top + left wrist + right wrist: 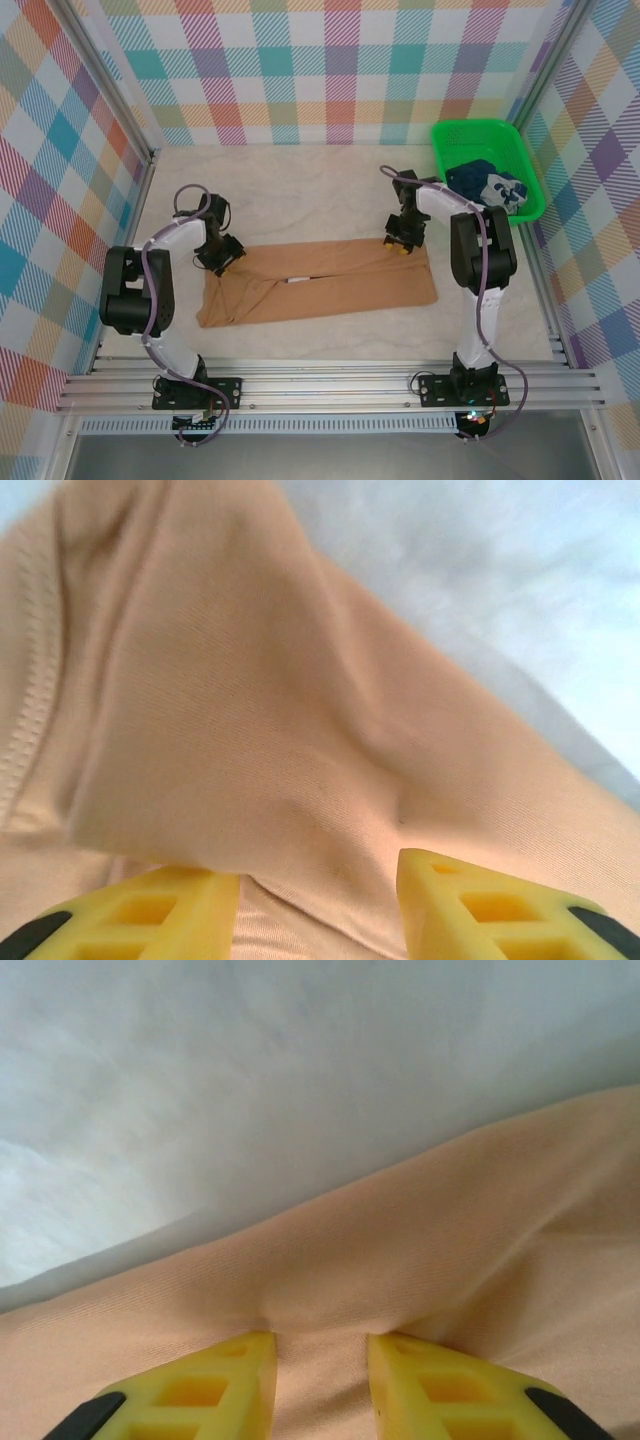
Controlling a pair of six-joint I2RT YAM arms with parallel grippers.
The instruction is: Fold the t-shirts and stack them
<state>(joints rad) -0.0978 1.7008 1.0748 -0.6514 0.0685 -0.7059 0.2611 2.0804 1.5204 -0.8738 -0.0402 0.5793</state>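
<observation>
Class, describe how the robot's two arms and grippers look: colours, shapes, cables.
Both the left arm and right arm have bulky black joints, white links and a thin purplish cable looped alongside. The left gripper and right gripper have yellow fingers with recessed pockets and black patches.

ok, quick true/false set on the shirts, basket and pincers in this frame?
1. The tan shirt lies on the table, folded into a long strip. True.
2. The basket holds a navy shirt. True.
3. The basket sits by the left arm's base. False: it is in the far right corner.
4. Both pincers are over bare table. False: the left pincer and right pincer are at the tan shirt's far edge, one toward each end.
5. Tan cloth sits between the right pincer's fingers. True.
</observation>
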